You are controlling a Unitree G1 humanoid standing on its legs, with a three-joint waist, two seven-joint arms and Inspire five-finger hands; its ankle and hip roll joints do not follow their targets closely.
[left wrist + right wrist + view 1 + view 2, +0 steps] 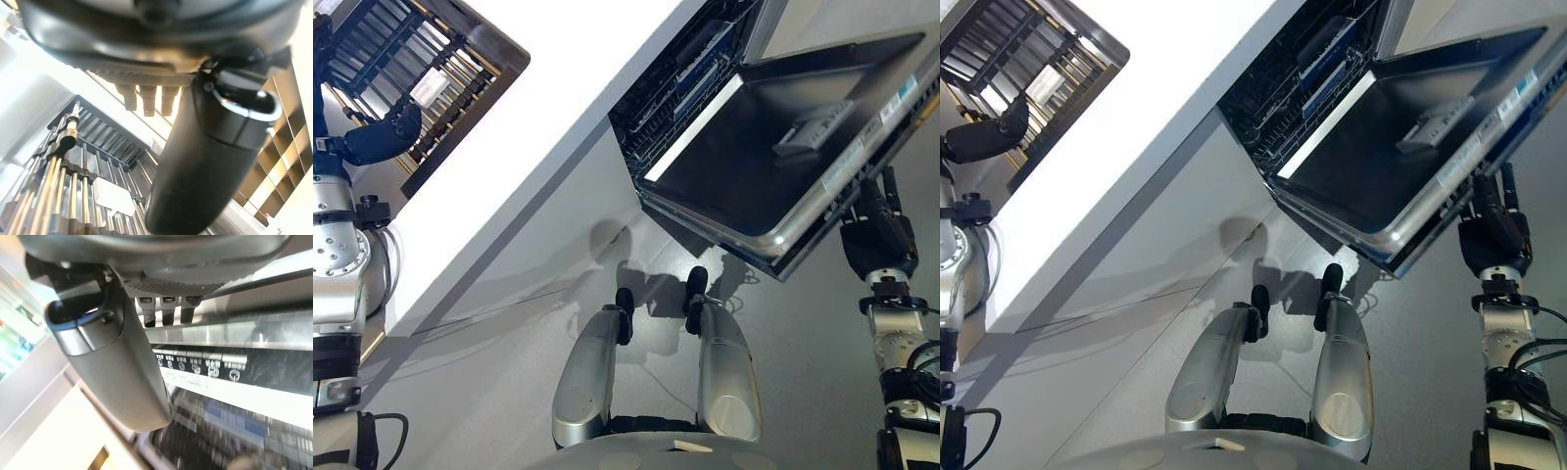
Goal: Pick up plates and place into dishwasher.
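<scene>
The right robot hand (1494, 240), fingers relaxed and holding nothing, sits beneath the lowered dishwasher door (783, 147); its wrist view adds the door's control strip (200, 367). The left robot hand (377, 132), fingers likewise loose, hovers at the dish rack (73, 186) on the white bench (558, 88), well apart from the dishwasher.

A white bench (558, 108) runs diagonally through both eye views, its pale grey front panel (538, 245) dropping to a grey floor (803, 362). On the bench top a dark drying rack (431, 69) with rows of metal bars sits near the far corner; a small white block (113, 198) lies among its bars in the left wrist view. Past the rack in that view stands a dark wooden shelf unit (283, 147) divided into open square compartments.
</scene>
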